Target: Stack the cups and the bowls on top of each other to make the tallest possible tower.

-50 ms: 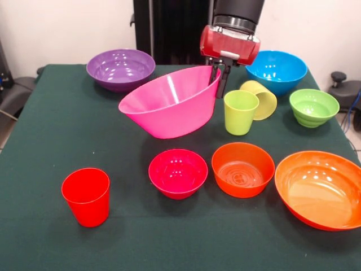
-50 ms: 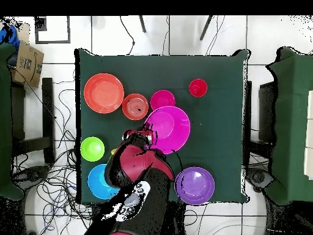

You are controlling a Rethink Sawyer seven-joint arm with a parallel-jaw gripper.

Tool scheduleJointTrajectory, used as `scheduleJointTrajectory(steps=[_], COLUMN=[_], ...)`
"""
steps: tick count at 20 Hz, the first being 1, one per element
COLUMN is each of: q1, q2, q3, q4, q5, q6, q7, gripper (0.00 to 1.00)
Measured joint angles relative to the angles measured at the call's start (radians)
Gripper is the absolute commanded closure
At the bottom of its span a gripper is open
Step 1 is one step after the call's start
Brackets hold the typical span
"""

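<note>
Beneath the arm (image 2: 137, 183), overhead, both cups by the tool (image 1: 219, 79) almost vanish.

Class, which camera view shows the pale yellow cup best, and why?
The front view: the pale yellow cup lies tipped on its side behind the lime green cup. In the overhead view the robot arm covers nearly all of it.

A large bowl (image 1: 169, 104) hangs tilted above the table (image 1: 39, 169), cups (image 1: 241, 112) beside it, small bowls (image 1: 178, 172) in front.
</note>
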Motion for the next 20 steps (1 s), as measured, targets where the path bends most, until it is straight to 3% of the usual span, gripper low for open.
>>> scheduleJointTrajectory(steps=[4, 13, 20], q1=[0.046, 0.085, 0.077], q2=[0.048, 0.159, 0.206], q3=[-0.068, -0.153, -0.15], q4=[-0.031, -0.086, -0.109], q5=[0.048, 0.108, 0.145], q6=[0.0, 0.0, 0.031], q7=[0.0, 0.0, 0.0], gripper=[1.0, 1.0, 1.0])
